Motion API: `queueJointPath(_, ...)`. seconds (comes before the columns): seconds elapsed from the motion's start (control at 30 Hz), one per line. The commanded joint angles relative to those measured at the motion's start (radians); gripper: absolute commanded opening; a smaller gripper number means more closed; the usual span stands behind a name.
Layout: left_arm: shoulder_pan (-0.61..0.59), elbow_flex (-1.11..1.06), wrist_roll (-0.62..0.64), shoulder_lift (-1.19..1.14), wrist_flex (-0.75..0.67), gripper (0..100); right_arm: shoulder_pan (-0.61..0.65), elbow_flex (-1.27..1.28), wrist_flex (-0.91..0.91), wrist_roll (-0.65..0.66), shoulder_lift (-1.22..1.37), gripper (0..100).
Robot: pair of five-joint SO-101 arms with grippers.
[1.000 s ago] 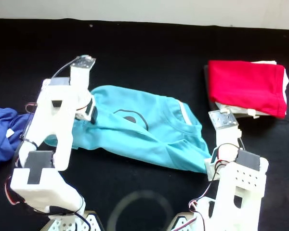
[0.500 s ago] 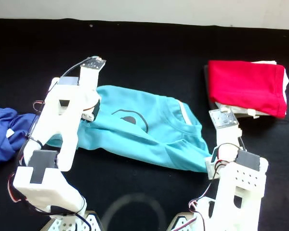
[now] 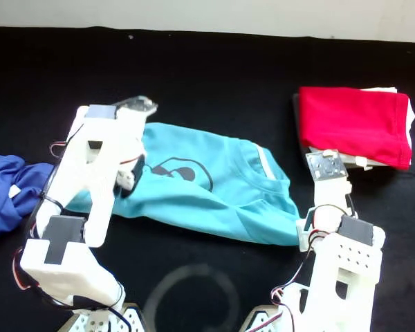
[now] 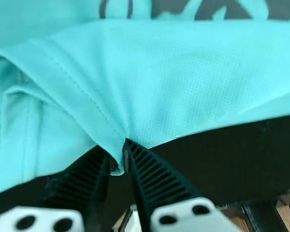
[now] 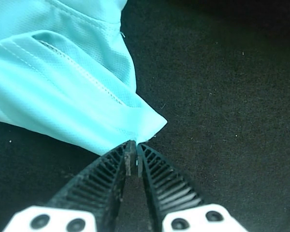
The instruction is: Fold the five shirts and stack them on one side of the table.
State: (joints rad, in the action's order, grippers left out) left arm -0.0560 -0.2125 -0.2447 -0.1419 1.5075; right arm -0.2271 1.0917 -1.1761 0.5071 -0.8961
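Turquoise shirt point(image 3: 218, 194) is laid at the counter's point(image 3: 228, 76) middle, pinched at opposite ends by closed left fingers point(image 4: 154, 183) at 9 o'clock and closed right fingers point(image 5: 162, 176) at 5 o'clock, probably so it is spread taut for folding.

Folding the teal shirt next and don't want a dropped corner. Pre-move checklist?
1. Left hand shut on the teal shirt hem: ok.
2. Right hand shut on the shirt's corner: ok, though only the very tip is caught.
3. Shirt flat between the hands: not ok, creased and bunched near both grips.
4. Red shirt on the stack lies apart from the teal shirt: ok.
5. Blue shirt apart from the teal shirt: cannot tell, the gap is hidden.
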Motion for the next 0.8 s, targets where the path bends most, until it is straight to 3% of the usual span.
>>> queueJointPath(0.0, 0.012, 0.018, 0.002, 0.016, 0.115, 1, 0.008, -0.010, 0.013, -0.012, -0.024, 0.7)
queueJointPath(0.17, 0.007, -0.013, -0.055, 0.016, 0.153, 2, 0.008, -0.010, 0.013, -0.012, -0.024, 0.7)
queueJointPath(0.33, 0.007, -0.176, -0.114, 0.028, 0.126, 16, 0.008, -0.010, 0.012, -0.012, -0.024, 0.7)
queueJointPath(0.6, -0.064, -0.562, -0.160, 0.326, -0.242, 15, 0.008, -0.007, 0.008, -0.014, -0.024, 0.7)
queueJointPath(0.77, -0.150, -0.634, -0.158, 0.427, -0.437, 15, 0.008, -0.002, 0.008, -0.014, -0.024, 0.7)
